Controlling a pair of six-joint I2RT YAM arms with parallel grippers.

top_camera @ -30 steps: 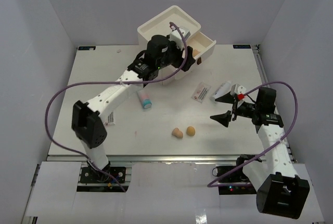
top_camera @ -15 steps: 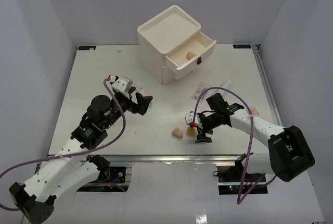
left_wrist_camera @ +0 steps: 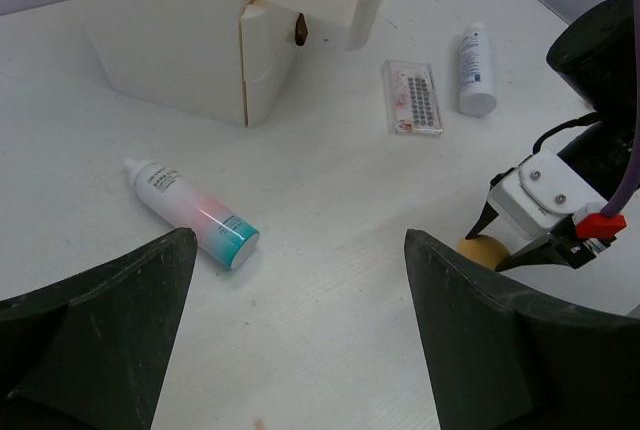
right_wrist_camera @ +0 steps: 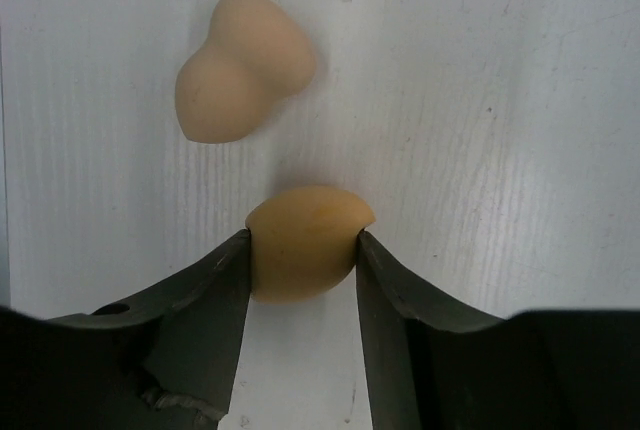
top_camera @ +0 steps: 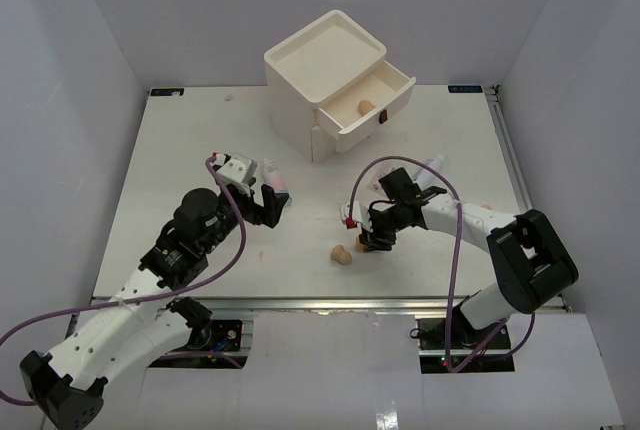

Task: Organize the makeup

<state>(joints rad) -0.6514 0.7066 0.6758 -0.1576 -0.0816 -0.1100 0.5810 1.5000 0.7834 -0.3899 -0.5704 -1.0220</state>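
**Right jaws clamped on a sponge; left jaws wide over the tube**

The right gripper has both dark fingers pressed flat against the sides of a held sponge. It is tan, matte and egg-shaped, its rounded end poking out past the fingertips. It sits low on the white table, but I cannot tell whether it touches the surface.

Just beyond the tips, apart from them, lies a second sponge. It has the same soft tan foam but is pinched at the waist like a peanut. In the top view this pair is near the front edge, right of centre.

The left gripper is spread wide with nothing between its fingers, which are blunt, black and wedge-shaped. It hangs above the table at centre left.

Just ahead of it the pink tube lies on its side. It is a smooth cylinder fading from white to pink, with a teal cap at the near end.

Farther right lie a flat clear-edged packet with a red-dotted print and a slim white bottle, also on its side, the two near each other.

At the far centre stands the drawer box, glossy white plastic and square, with a recessed top. Its one open drawer is pulled out toward the right. Inside rests a third sponge.
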